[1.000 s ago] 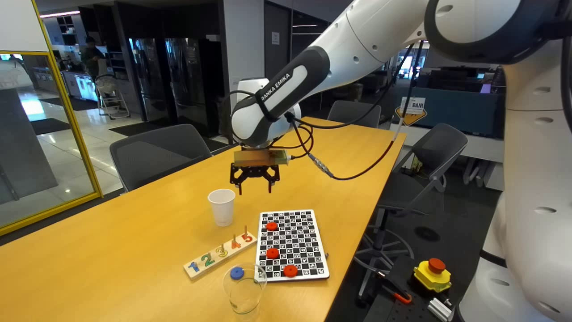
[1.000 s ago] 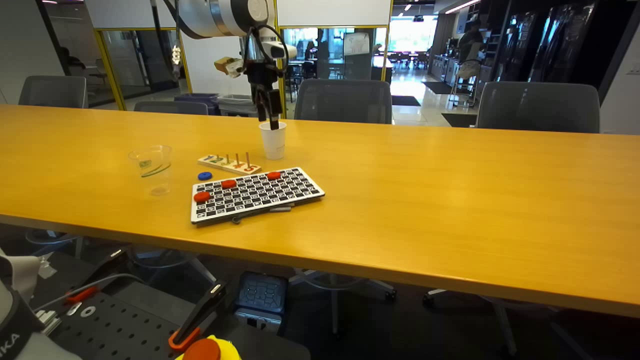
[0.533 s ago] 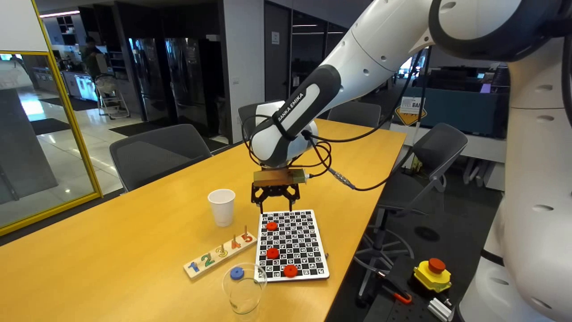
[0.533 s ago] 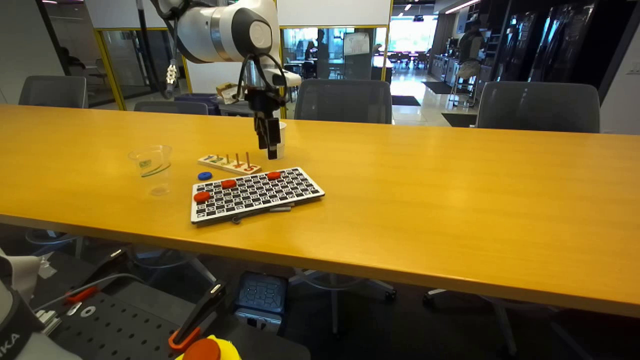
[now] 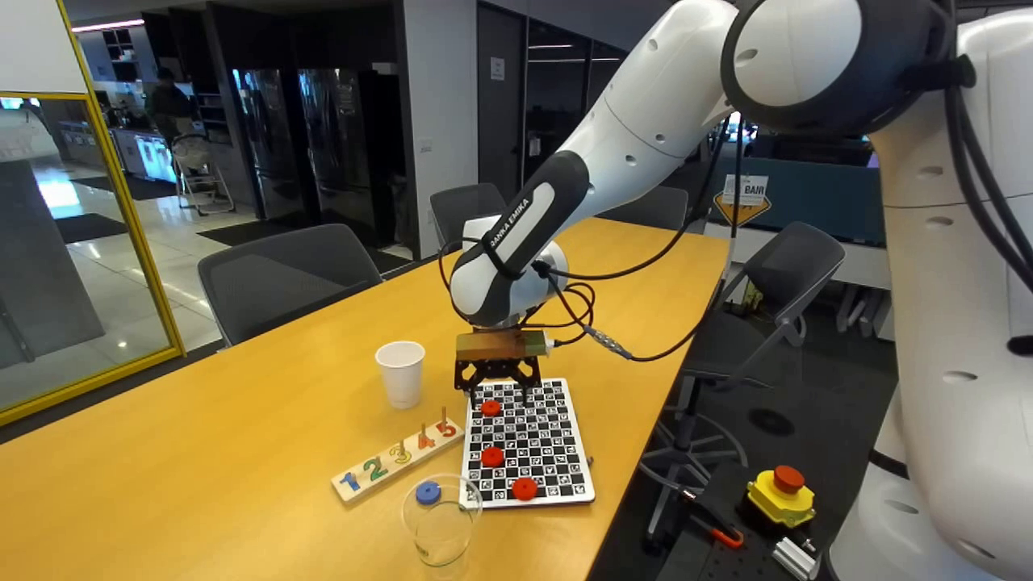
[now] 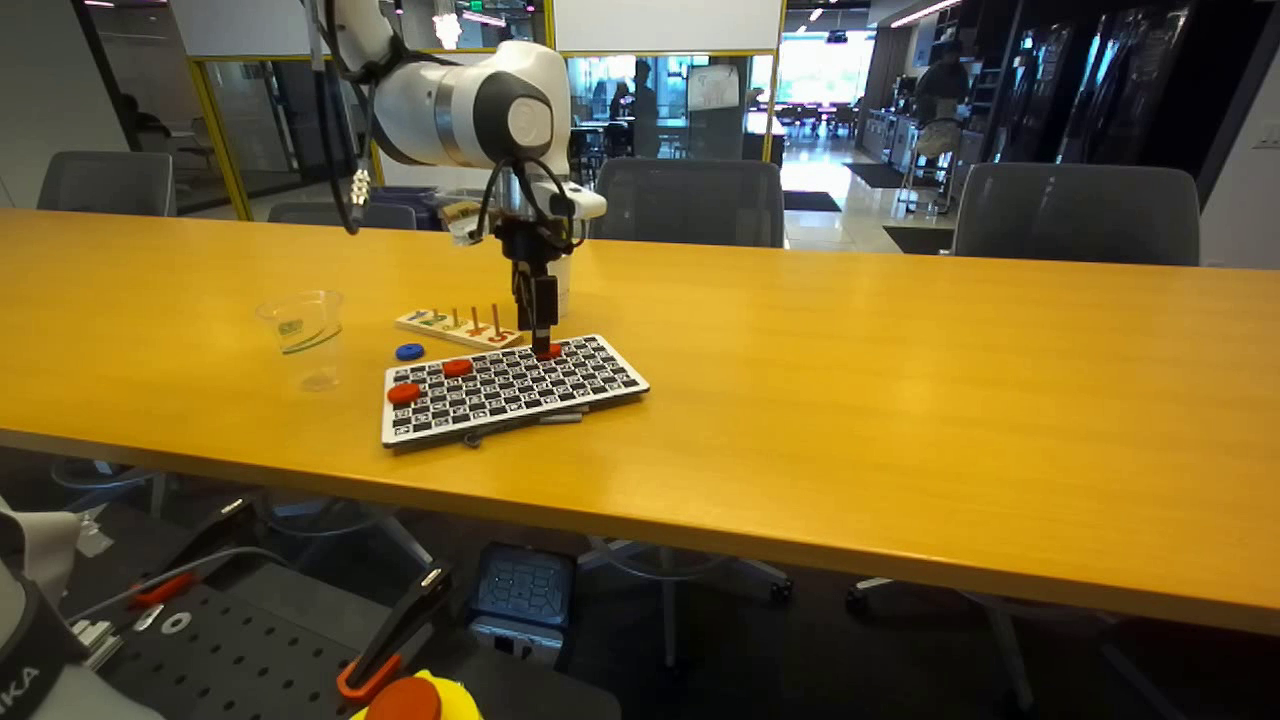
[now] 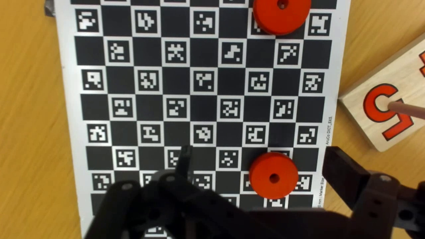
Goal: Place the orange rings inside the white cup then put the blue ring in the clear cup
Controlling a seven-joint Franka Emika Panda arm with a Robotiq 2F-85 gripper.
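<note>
Three orange rings (image 5: 524,490) dot the board (image 5: 539,436) in both exterior views; the wrist view catches just two, the near one framed by the widely spread claw (image 7: 258,157)!

Grey chairs (image 5: 286,274) line a table (image 5: 299,387)
In an exterior view, dark refrigerators (image 5: 339,145) and glossy floor (image 5: 186,258) show at upper left.

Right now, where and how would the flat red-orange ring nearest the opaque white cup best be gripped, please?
Probably grip the red-orange ring from straight above, across its outer rim: it lies flat on the black-and-white checkered board, round edge exposed, centre hole small, and the open black gripper points down over it.
</note>
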